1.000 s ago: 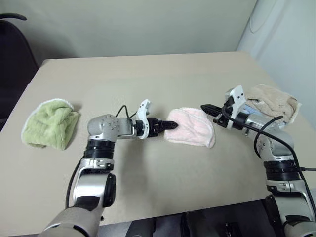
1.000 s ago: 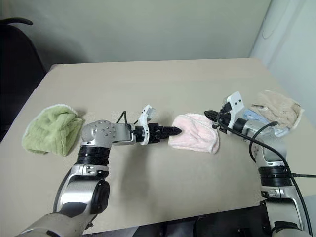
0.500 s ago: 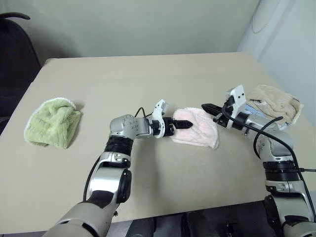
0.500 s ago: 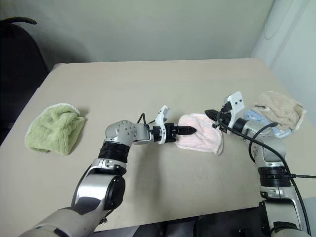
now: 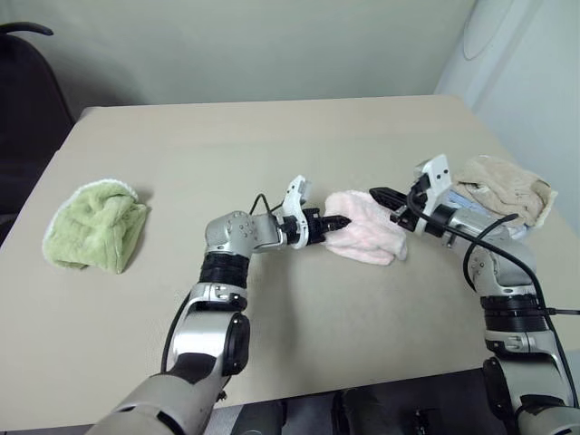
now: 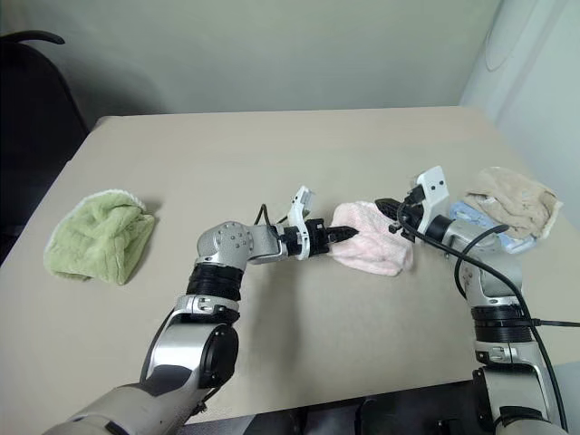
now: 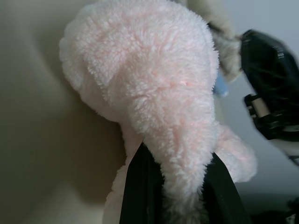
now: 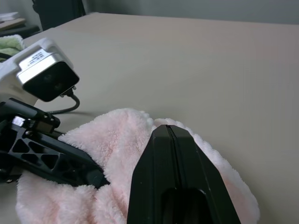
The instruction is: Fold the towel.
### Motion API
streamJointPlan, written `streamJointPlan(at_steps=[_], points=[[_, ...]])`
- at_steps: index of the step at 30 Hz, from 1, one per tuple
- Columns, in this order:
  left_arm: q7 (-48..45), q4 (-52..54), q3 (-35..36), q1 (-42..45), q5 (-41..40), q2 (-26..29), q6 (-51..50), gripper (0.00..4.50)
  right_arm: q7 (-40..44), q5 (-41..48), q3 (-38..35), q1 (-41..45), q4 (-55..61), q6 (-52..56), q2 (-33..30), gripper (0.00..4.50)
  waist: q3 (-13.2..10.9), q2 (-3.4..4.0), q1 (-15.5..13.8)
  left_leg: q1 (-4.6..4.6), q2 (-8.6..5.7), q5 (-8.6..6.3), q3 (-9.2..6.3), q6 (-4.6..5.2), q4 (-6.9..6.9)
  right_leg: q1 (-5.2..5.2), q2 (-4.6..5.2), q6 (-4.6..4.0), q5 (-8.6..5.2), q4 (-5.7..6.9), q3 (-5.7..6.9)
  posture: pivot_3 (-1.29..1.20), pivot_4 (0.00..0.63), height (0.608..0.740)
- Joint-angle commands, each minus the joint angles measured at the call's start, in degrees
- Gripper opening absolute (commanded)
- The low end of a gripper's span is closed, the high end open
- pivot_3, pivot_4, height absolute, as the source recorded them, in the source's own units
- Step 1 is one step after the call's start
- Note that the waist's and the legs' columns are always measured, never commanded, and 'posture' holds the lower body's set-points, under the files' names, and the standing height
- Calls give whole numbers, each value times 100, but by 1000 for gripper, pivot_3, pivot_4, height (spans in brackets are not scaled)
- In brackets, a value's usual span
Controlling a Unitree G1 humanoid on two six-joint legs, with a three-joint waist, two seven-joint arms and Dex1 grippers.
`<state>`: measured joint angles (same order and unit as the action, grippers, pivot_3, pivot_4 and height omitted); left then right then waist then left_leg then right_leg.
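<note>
Left wrist view: towel [image 7: 154, 93] fold was pinched by left gripper [image 7: 180, 179]; right gripper [image 8: 169, 140], jaws closed, was held just above the towel.

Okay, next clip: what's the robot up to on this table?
The left gripper has pinched a fold of the crumpled pale pink terry towel at mid-table. The right gripper, fingers shut and empty, hovers at the towel's far side. A lime-green towel lies off to the left, a beige one to the right. Nothing is folded yet.
</note>
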<state>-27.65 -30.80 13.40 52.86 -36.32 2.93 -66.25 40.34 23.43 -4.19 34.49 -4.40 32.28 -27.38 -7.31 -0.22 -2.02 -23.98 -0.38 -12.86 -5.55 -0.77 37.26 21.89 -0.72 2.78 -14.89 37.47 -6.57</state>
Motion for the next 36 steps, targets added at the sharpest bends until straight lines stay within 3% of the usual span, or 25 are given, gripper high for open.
streamJointPlan(at_steps=[1,8,14,19,21,27,36], points=[[301,475,496,-54,-337,-71,55,7,-351,90,-470,294,-53,-308,101,0,-1,1,25,0,0,0,0,0,-1,1,0,0,0,1,0,0,150,740],[1270,1268,1931,114,-974,634,300,7,-1229,-70,-1149,934,-1039,-1033,167,0,-1,1,131,-1,3,5,3,-5,-19,19,-3,-5,2,5,-2,0,150,740],[1975,998,2780,427,-501,2600,1447,7,-1025,-126,-957,970,-1230,-1153,197,0,-4,-4,275,-11,5,18,5,-27,-26,64,-4,-18,9,0,-2,0,150,740],[2161,169,3248,390,-160,3884,2416,7,-898,-161,-778,1048,-1385,-1229,303,0,-5,-3,319,-12,7,18,3,-28,-48,70,-4,-26,12,-24,-1,0,150,740],[2244,-148,3536,305,-244,4165,2558,7,-867,-161,-730,1078,-1413,-1252,339,0,-5,-4,318,-12,8,18,-1,-28,-64,70,-3,-29,14,-25,5,0,150,740],[2570,29,4373,-605,-690,4261,2213,7,-817,-126,-686,1035,-1346,-1219,377,0,-5,-3,302,-14,10,18,-8,-28,-77,66,-2,-38,20,-29,18,0,150,740],[3430,1953,5217,-2616,-1581,3486,1163,7,-764,-131,-680,988,-1395,-1212,331,0,-4,-8,336,-14,19,23,-4,-36,-75,64,-11,-48,26,-22,20,0,150,740]])
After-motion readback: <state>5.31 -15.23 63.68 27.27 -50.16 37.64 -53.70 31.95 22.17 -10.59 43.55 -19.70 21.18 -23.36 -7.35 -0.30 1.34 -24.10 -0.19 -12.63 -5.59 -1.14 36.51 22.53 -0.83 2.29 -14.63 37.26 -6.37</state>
